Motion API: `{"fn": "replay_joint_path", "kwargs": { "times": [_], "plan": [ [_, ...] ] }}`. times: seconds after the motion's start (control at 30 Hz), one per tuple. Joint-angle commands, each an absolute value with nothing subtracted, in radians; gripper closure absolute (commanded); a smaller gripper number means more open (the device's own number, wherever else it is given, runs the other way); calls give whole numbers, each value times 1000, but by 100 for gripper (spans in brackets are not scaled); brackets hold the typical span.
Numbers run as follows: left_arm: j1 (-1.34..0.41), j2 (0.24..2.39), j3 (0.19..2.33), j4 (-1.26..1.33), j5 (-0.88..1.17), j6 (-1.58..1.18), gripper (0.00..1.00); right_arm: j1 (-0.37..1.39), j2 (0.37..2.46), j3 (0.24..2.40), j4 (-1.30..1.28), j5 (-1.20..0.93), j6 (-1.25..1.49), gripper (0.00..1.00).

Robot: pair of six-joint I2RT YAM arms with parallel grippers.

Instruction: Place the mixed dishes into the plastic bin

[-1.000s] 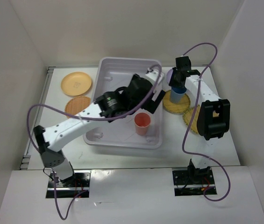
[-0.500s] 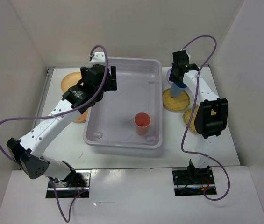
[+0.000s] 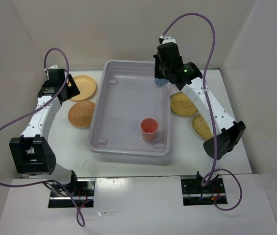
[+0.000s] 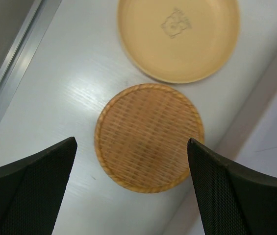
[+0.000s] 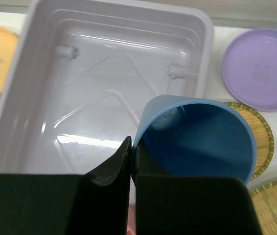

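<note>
The plastic bin (image 3: 110, 128) lies mid-table with the salmon-pink cup (image 3: 149, 128) upright inside. My right gripper (image 3: 163, 78) is over the bin's far right corner. In the right wrist view it (image 5: 132, 152) is shut on the rim of the blue cup (image 5: 197, 142), held above the bin (image 5: 113, 93). The lavender plate (image 5: 261, 68) lies right of the bin. My left gripper (image 3: 68, 89) is open and empty above the left woven plate (image 4: 148, 137), next to an orange-tan plate (image 4: 178, 36).
Two more yellow woven plates (image 3: 183, 104) (image 3: 202, 126) lie right of the bin. The orange-tan plate (image 3: 81, 87) and left woven plate (image 3: 82, 114) sit between the bin and the left wall. White walls close in the table on three sides.
My left arm swung out of the bin to the left, over the plates. My right gripper lifted the blue cup off the woven plate and carried it left over the bin's corner.
</note>
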State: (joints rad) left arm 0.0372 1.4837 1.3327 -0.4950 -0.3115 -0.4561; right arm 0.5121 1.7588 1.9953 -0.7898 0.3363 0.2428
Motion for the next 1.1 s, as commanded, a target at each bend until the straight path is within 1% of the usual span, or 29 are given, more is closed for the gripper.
{"fn": "replay_joint_path", "kwargs": {
  "times": [0.0, 0.17, 0.3, 0.43, 0.63, 0.8, 1.07],
  "plan": [
    [90, 1505, 1308, -448, -207, -453, 0, 563, 1717, 2088, -882, 342, 212, 100],
    [178, 1529, 1247, -428, -173, -443, 0, 630, 1717, 2143, -983, 293, 235, 100],
    [227, 1578, 1238, -428, -153, -434, 0, 699, 1717, 2143, -1038, 293, 284, 100],
    [227, 1605, 1238, -428, -172, -416, 0, 750, 1691, 2097, -1071, 278, 314, 100],
    [227, 1652, 1218, -399, -150, -416, 0, 779, 1655, 2019, -1117, 219, 359, 100],
    [227, 1684, 1230, -390, -141, -416, 0, 799, 1624, 1959, -1141, 210, 387, 100],
    [227, 1738, 1241, -390, -163, -405, 0, 841, 1585, 1910, -1150, 190, 428, 100]
  ]
}}
